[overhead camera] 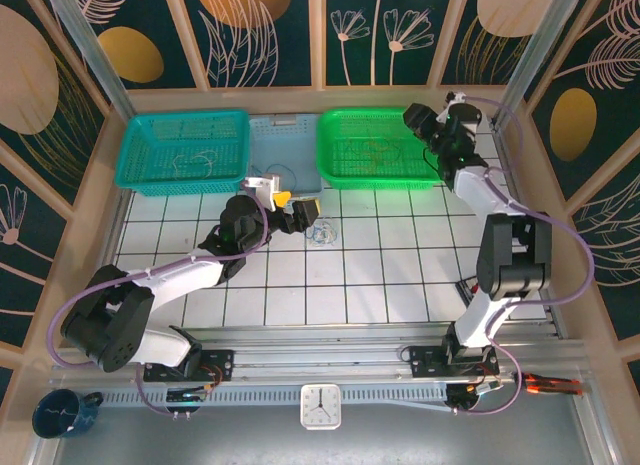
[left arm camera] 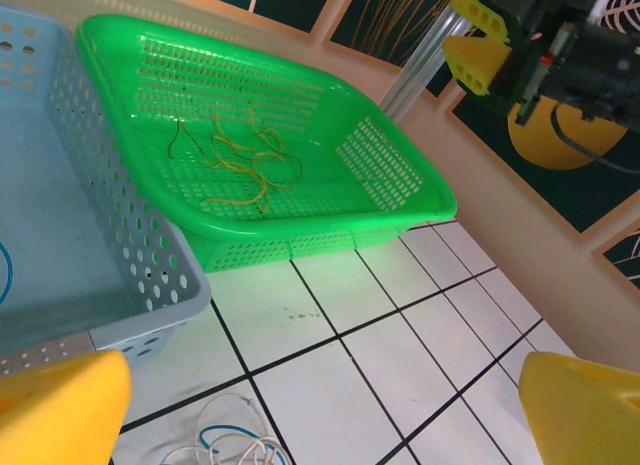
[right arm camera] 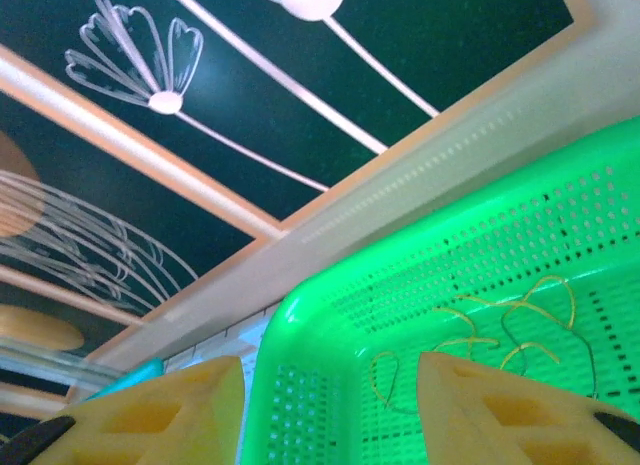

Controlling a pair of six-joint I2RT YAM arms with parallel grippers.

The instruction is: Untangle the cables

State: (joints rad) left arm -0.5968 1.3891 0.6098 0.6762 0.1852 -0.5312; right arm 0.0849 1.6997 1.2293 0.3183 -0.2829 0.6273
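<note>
Left gripper [overhead camera: 296, 213], fingers spread wide and empty, should drop squarely over the blue-and-white cables [overhead camera: 321, 231] mid-bench near the back, while right gripper [right arm camera: 330, 410], half open and empty, hangs over yellow cables [right arm camera: 510, 330] in the green basket [overhead camera: 335, 160].

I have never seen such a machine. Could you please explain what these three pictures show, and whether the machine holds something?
Two robot arms stand at a tiled table. One picture looks down from above; the other two come from cameras on the wrists. The left gripper is open above a small tangle of blue and whitish cables on the tiles. The right gripper is over the green basket, partly open and holding nothing; yellowish cables lie inside. There are also a pale blue basket and a teal basket.
</note>
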